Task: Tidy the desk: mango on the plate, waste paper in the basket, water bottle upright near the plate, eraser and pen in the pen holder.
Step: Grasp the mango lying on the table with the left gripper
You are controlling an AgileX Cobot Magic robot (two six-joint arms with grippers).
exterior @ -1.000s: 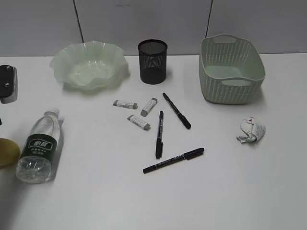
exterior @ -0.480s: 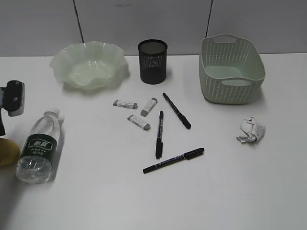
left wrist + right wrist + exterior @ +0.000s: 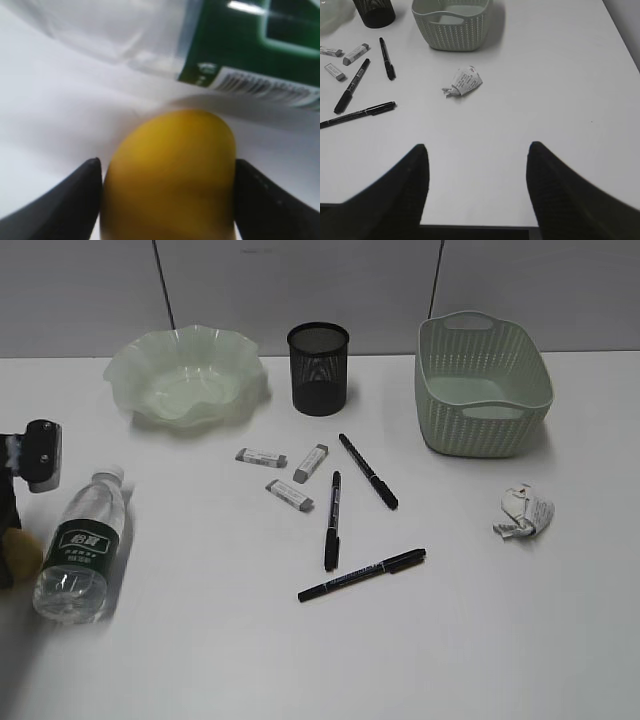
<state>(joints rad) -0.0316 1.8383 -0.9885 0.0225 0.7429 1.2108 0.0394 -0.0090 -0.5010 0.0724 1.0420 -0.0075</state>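
The desk (image 3: 480, 640), a large plain white tabletop, carries a pale green woven-sided basket (image 3: 482, 382) at the back right and a wavy-rimmed translucent green plate (image 3: 185, 373) at the back left. A clear, green-labelled water bottle (image 3: 82, 545) lies on its side near the left edge. Just beside it, the smooth yellow-orange mango (image 3: 169, 175) sits on the desk between the left gripper's (image 3: 167, 200) spread black fingers; whether they touch it I cannot tell. The right gripper (image 3: 477, 185) hangs open over bare desk.
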